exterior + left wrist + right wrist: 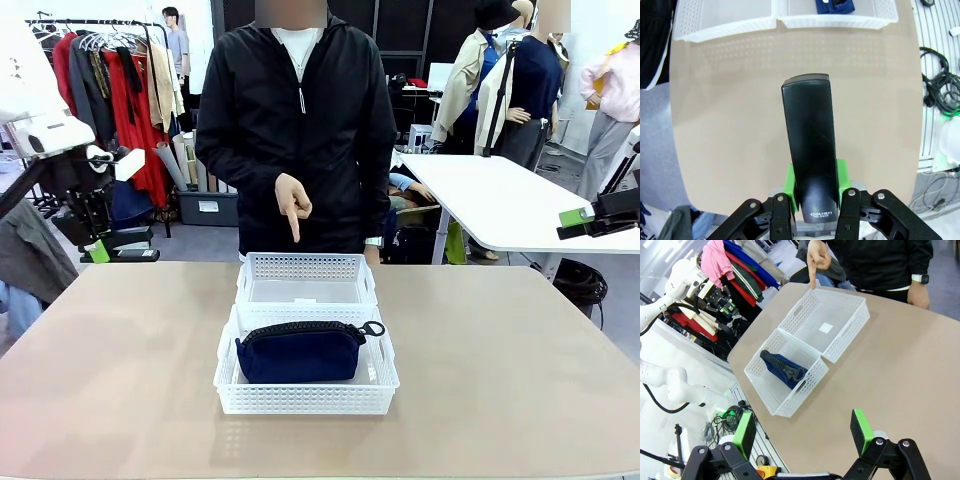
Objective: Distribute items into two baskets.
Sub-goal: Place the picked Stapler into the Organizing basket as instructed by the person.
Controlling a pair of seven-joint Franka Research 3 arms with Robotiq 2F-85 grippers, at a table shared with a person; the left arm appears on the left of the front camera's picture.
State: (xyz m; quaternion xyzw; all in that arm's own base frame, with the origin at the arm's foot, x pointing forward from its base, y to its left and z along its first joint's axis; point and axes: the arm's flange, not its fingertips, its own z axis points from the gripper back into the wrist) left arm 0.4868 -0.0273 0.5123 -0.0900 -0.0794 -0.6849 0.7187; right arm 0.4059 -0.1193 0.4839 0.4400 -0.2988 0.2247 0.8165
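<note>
The left tool (pixel 814 200) clamps the small black plastic stapler (pixel 810 150), while the right tool (pixel 805 432) gapes wide. The empty white lattice plastic basket (pixel 305 265) sits at twelve o'clock of the pouch-filled twin (pixel 300 398); releasing early would drop the stapler on the table (pixel 500 360)

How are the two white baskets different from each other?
The near basket holds the navy pouch; the far basket holds nothing I can see. The person's hand points down at the far basket, not the near one. The near basket looks slightly larger. Both are white with lattice sides and sit touching, end to end.
</note>
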